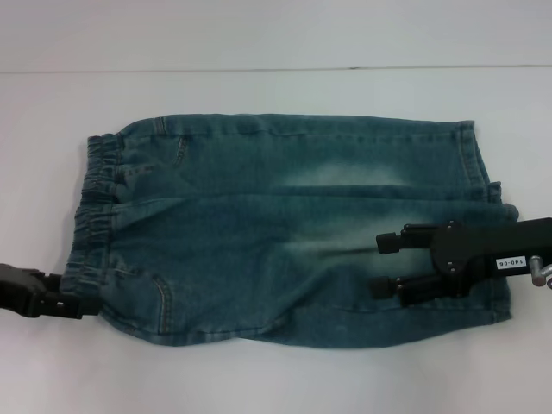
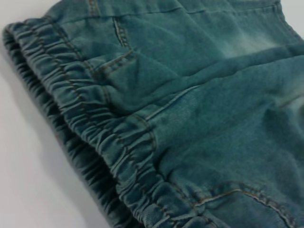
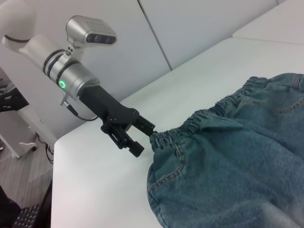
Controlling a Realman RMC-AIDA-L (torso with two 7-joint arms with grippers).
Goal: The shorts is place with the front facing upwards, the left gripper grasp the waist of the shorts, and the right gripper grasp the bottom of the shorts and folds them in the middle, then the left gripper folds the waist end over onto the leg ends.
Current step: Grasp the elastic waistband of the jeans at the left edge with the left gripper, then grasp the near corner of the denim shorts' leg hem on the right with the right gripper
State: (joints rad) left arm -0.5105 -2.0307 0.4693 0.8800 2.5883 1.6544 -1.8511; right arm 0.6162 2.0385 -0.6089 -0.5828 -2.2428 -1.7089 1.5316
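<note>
The shorts [image 1: 293, 228] lie flat on the white table [image 1: 276, 379], spread lengthwise across the middle of the head view, the denim blue-green with a pale bleached streak at about one o'clock from the garment's centre. The waist of the shorts [image 1: 93, 216], a gathered, puckered elastic band, forms the nine o'clock end; in the left wrist view it runs as two stacked ruffled layers along the cloth's edge, with a stitched pocket opening just inside it. The bottom of the shorts [image 1: 483, 172], the straight-stitched leg hems, forms the three o'clock end, where one leg's hem sits slightly farther out than the other. The left gripper [image 1: 86, 304] is at the seven o'clock corner of the garment, at the near end of the waistband; in the right wrist view its black fingers [image 3: 142, 124] meet the gathered corner of the band and appear closed on it, the other prong showing below and beside the cloth, and that corner looks drawn up a little from the table. The right gripper [image 1: 382, 264] reaches in from three o'clock above the near leg, its two prongs spread apart and pointing toward nine o'clock, holding nothing, with a small white label on its body. Whether its prongs touch the denim below cannot be told. Beyond the table's far edge stands a pale wall [image 1: 276, 34].
</note>
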